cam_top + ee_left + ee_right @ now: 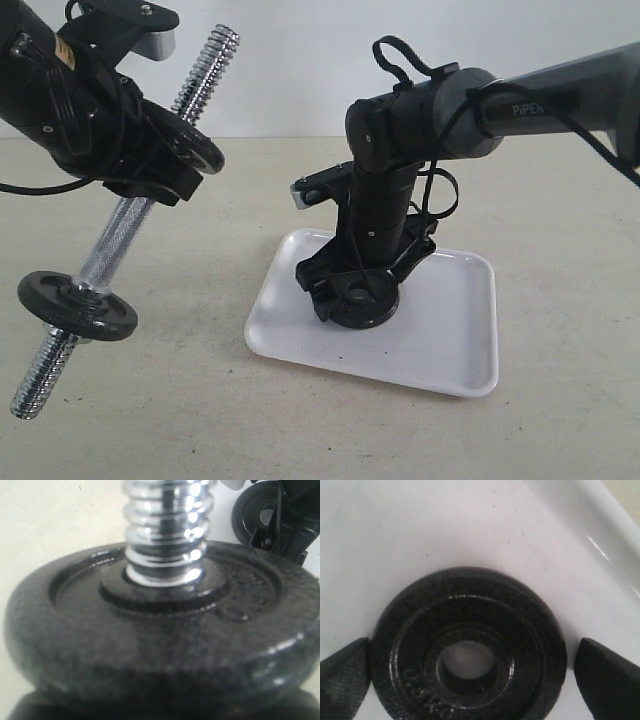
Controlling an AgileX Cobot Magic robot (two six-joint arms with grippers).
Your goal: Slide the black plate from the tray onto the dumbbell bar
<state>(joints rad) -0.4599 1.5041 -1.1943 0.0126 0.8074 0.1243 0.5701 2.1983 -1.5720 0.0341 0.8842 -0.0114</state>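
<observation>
One white tray [450,330] sits on beige tabletop [180,420].

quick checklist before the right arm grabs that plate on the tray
1. Right gripper open, fingers on either side of the black plate: ok
2. Black plate flat on the tray, hole unobstructed: ok
3. Left gripper holding the dumbbell bar aloft, tilted: ok
4. Bar's upper threaded end bare for another plate: ok
5. Fingers low enough to catch the plate's rim: ok
</observation>
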